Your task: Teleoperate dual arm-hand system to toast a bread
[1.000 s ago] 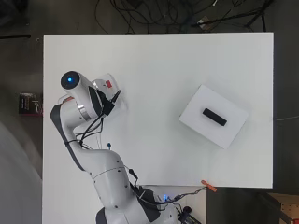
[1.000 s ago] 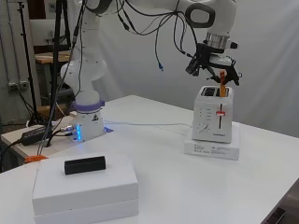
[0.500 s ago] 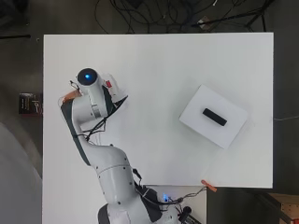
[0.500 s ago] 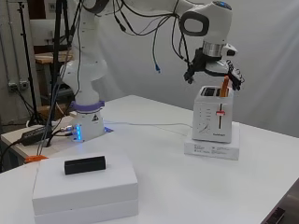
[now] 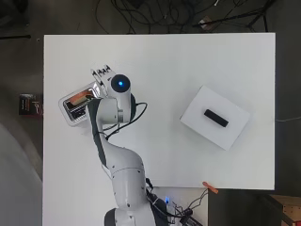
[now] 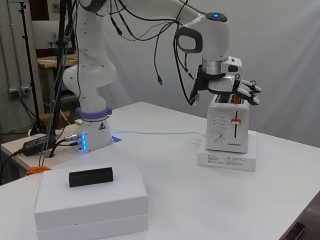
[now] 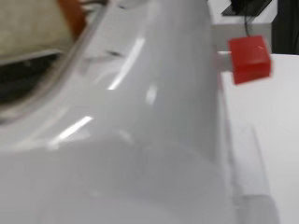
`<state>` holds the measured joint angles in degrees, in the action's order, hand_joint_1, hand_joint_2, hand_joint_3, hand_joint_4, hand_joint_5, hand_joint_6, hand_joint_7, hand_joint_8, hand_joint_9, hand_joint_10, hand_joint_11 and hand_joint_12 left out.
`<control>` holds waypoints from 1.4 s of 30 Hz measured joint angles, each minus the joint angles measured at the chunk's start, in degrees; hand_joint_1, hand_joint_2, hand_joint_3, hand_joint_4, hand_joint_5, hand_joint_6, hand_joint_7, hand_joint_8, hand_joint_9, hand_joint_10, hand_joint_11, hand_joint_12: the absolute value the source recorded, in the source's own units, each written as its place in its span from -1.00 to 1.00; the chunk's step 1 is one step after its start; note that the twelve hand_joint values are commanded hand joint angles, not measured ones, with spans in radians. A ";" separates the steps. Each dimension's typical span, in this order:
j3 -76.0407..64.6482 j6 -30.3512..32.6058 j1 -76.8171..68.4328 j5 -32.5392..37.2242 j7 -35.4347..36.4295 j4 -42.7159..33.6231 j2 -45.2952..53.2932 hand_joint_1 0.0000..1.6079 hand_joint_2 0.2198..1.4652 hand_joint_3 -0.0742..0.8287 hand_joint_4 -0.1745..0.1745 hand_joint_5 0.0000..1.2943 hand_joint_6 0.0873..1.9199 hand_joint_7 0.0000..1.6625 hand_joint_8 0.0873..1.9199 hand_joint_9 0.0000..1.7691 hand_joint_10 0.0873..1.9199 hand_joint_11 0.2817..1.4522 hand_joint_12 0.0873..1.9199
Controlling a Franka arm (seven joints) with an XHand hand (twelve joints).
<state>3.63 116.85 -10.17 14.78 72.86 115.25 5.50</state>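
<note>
A white toaster (image 6: 226, 134) with a red lever (image 6: 235, 120) stands on a flat white box at the table's left side in the overhead view. A slice of bread (image 5: 80, 98) with an orange-brown crust sits in its slot. My hand (image 6: 235, 89) hovers just over the toaster's top, open, with its fingers stretched out nearly flat. From overhead only the fingertips of the hand (image 5: 102, 74) show beyond the wrist, just past the toaster (image 5: 70, 109). The wrist view is filled by the toaster's white side (image 7: 154, 116), with the bread (image 7: 28, 23) and the lever (image 7: 250, 58) at its edges.
A white box (image 5: 235, 134) with a small black block (image 5: 216, 118) on it lies at the right of the table. The arm's base (image 6: 92, 132) and its cables stand behind. An orange clip (image 5: 210, 188) lies at the near table edge.
The hand has come away from the bread, which now sits lower in the slot. The wrist swung across the toaster, and the fingers went from curled to stretched flat.
</note>
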 joint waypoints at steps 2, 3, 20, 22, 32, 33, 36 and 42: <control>-0.68 7.15 1.09 1.01 1.38 4.61 -0.55 -1.00 0.20 -0.83 -0.18 -0.56 -1.00 -0.27 -1.00 -0.18 -1.00 -0.62 -1.00; -1.06 9.51 1.60 1.17 1.76 5.80 -0.58 -1.00 0.20 -0.83 -0.22 -0.56 -1.00 -0.23 -1.00 -0.11 -1.00 -0.58 -1.00; -2.91 5.67 10.09 5.35 13.59 -2.67 10.60 -0.88 0.17 -0.84 -0.59 -0.48 -1.00 0.09 0.59 0.23 0.82 -0.31 0.79; -2.42 4.85 10.19 4.62 15.24 -4.18 12.32 -0.88 0.16 -0.84 -0.58 -0.45 -1.00 0.10 0.80 0.29 0.95 -0.19 0.92; -0.33 3.10 10.09 3.56 24.51 -7.34 15.84 -0.90 0.13 -0.84 -0.82 -0.47 -1.00 0.30 1.00 0.58 1.00 0.34 1.00; -0.18 2.75 9.90 3.42 24.05 -7.69 16.04 -0.90 0.13 -0.84 -0.84 -0.47 -1.00 0.31 1.00 0.59 1.00 0.37 1.00; 0.14 1.25 9.83 3.40 23.44 -9.28 17.11 -0.91 0.15 -0.83 -0.90 -0.47 -1.00 0.38 1.00 0.65 1.00 0.45 1.00; -0.62 1.71 8.35 2.81 13.82 -9.26 17.05 -0.98 0.20 -0.82 -0.92 -0.53 -1.00 0.48 1.00 0.71 1.00 0.48 1.00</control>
<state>3.02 118.56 -1.83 17.59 86.69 105.99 22.55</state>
